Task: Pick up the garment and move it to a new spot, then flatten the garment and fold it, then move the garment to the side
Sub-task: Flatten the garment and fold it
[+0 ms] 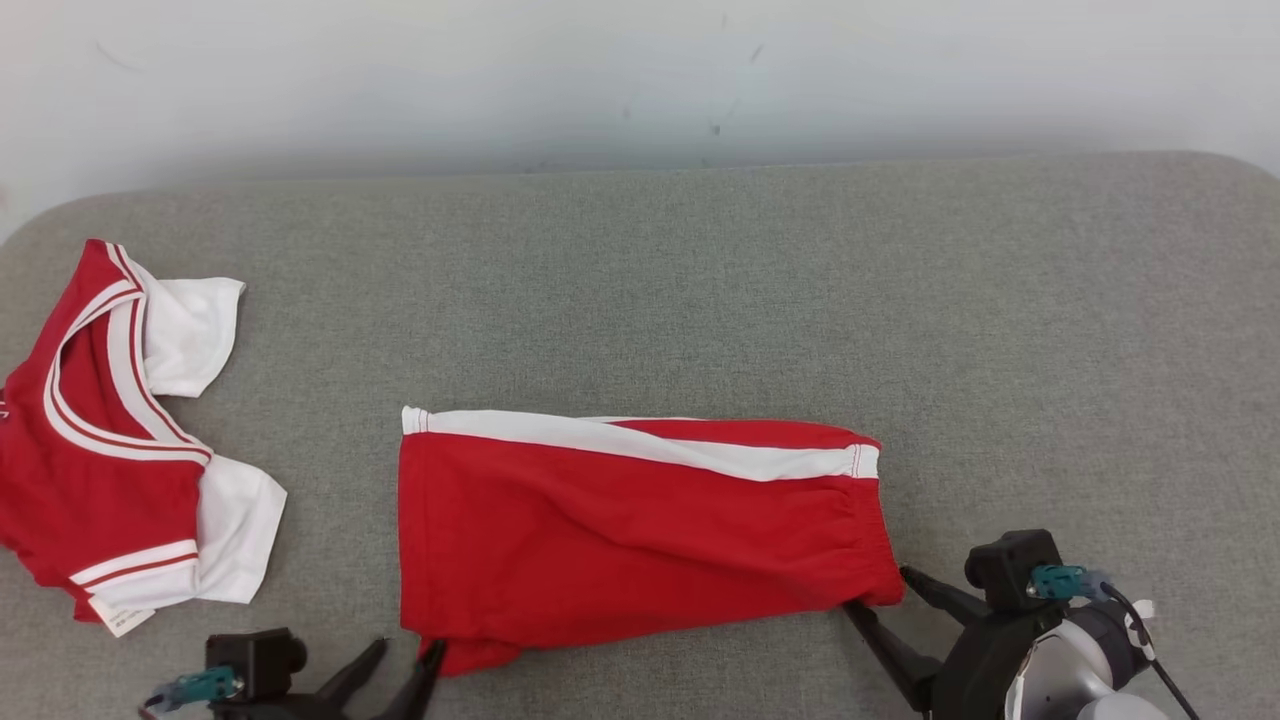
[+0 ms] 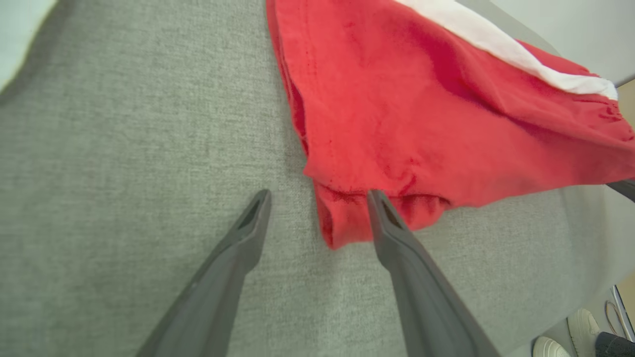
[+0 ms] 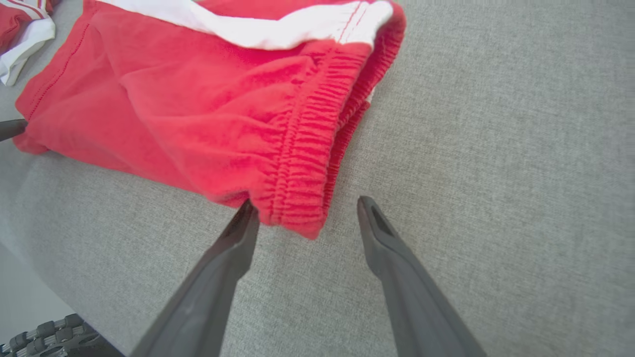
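"Starting at the left hand (image 1: 408, 650): fingers spread, holding nothing, and the hem corner of the red shorts (image 1: 640, 520) lies between its tips on the table (image 1: 700, 280)."

"And the right hand (image 1: 878, 590)?"

"Open too, and empty, with the waistband corner at its tips. The shorts stretch between the two hands. A red-and-white shirt (image 1: 100, 430) lies beyond the left one."

"For the fold, I'd pinch both layers at each corner, lift evenly and keep the cloth taut."

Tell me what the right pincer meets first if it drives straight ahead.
Probably the elastic waistband of the red shorts; its corner sits between the open fingers of the right pincer. Height is unclear.
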You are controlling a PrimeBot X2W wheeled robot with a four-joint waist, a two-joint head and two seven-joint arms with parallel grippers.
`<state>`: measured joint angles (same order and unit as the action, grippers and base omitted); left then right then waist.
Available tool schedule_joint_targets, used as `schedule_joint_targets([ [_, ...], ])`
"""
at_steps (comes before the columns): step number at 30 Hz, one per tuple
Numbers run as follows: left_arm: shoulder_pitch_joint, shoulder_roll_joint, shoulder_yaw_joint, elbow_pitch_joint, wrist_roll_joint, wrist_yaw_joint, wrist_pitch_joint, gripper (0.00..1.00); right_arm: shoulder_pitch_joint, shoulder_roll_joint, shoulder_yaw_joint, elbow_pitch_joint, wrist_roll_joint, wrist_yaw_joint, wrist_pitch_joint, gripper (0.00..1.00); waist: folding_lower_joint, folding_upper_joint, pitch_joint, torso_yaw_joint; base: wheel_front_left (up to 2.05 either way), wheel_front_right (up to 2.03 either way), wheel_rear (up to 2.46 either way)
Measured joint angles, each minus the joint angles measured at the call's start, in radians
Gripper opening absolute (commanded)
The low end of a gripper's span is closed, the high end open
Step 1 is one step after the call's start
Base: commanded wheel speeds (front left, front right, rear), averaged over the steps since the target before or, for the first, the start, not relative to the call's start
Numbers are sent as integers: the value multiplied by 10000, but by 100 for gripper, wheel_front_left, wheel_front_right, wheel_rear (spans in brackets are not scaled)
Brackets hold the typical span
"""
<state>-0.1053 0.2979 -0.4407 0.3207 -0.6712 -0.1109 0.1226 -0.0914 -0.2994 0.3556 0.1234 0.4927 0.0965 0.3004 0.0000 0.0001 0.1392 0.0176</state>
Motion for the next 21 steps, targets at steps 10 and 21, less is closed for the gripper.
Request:
schedule_joint_targets([
  [10, 310, 650, 874, -1498, 508, 694, -1467, 100, 516, -155, -1057, -830, 328, -514, -771, 100, 0, 0, -214, 254, 0, 0, 0],
  [21, 667, 48, 1174, -2836, 826, 1126, -3200, 100, 1439, 209, -1567, -1586, 414, -1241, -1645, 100, 1, -1, -723, 590, 0, 0, 0],
])
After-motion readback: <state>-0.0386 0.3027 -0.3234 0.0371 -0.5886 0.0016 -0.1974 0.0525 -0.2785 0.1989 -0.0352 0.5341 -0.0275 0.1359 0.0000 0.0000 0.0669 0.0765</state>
